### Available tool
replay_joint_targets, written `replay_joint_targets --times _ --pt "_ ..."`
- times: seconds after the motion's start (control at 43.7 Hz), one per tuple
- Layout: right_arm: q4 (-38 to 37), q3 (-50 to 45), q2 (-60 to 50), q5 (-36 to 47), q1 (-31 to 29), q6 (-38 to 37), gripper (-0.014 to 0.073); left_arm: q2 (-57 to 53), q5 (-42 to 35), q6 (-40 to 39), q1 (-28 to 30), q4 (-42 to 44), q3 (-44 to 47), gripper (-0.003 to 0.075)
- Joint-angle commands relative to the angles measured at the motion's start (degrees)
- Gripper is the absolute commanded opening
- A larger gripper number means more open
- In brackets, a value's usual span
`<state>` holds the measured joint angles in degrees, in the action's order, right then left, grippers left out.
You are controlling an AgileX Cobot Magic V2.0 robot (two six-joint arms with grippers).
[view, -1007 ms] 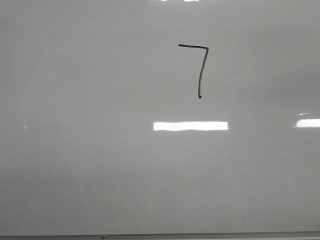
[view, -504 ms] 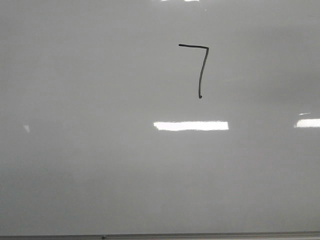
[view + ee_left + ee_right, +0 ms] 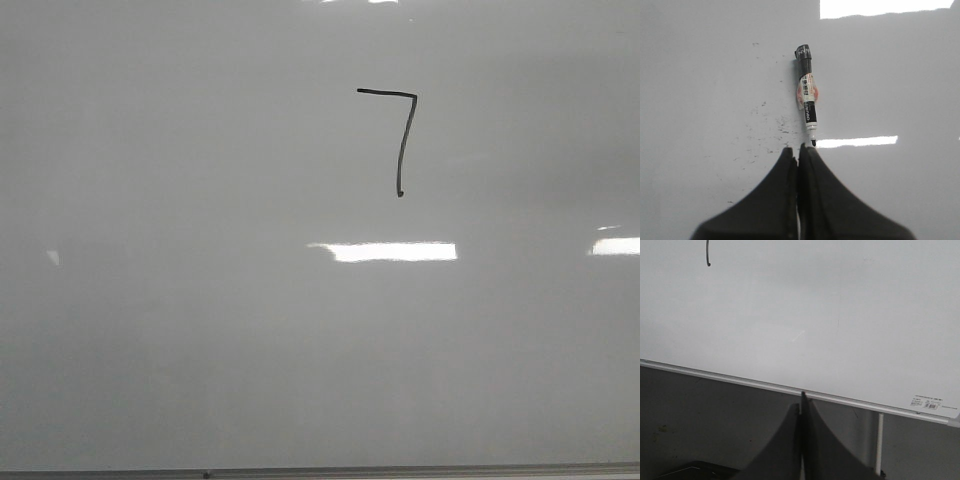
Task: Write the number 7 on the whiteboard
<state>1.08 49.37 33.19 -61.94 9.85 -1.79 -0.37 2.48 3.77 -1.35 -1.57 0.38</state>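
Thin black number 7 (image 3: 398, 140) on glossy whiteboard (image 3: 200, 330), labelled marker (image 3: 806, 100) lying uncapped, print unreadable, left pincer (image 3: 798, 150) and right pincer (image 3: 801, 399) both closed, empty.

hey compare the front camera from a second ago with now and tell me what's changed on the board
Nothing on the whiteboard itself has visibly changed. The number 7 has the same shape and sits in the same place, with no new stroke added. Only the long light reflection below it looks slightly different, its left end now dimmer. No arm or marker enters the front view in any of the pictures.
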Motion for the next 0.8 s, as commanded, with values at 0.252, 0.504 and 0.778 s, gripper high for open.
replay_joint_targets --times 0.252,0.504,0.778 --pt "-0.6 0.9 -0.6 4.2 -0.2 0.4 -0.0069 -0.8 -5.2 -0.5 -0.4 -0.5 0.8 -0.0021" --pt "-1.8 -13.4 -11.4 26.4 -4.0 0.6 -0.0069 -0.8 -5.2 -0.5 -0.4 -0.5 0.8 -0.0020" --pt "-1.8 -36.0 -26.2 49.3 -7.5 0.6 -0.0069 -0.8 -5.2 -0.5 -0.4 -0.5 0.8 -0.0021"
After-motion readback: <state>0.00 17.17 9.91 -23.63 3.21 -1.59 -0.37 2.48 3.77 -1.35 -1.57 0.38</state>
